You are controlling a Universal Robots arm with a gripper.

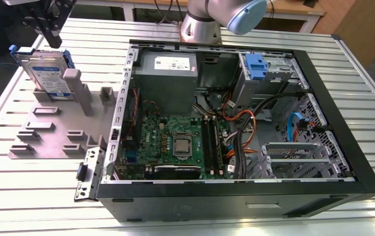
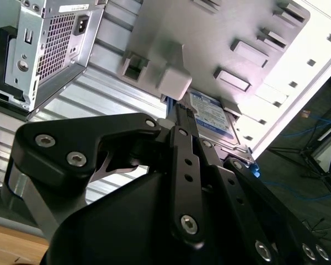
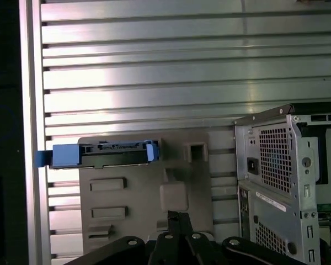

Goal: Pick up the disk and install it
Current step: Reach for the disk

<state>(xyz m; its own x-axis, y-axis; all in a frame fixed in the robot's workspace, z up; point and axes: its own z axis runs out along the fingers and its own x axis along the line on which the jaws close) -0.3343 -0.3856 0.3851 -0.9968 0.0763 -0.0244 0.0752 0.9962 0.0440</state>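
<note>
Blue-framed and standing on edge, the disk (image 1: 45, 73) sits slotted in a grey rack (image 1: 49, 133) near the tabletop's (image 1: 30, 209) corner on the exterior view's left — outside the open computer case (image 1: 369, 178). The end effector (image 1: 55, 43) hovers just above its top edge, clenched on nothing. A good pickup likely needs the grip centred on the frame, square to the flat faces — then a straight lift clear of the rack's posts.

Matt black gripper (image 2: 178, 114) casing, bright metal screw heads (glossy little dots). Just beneath it, the disk (image 1: 43, 73): silvery metal, shiny label, blue plastic bracket. Dull grey plastic holder (image 1: 49, 132); ribbed metal table (image 1: 36, 196), gleaming.
</note>
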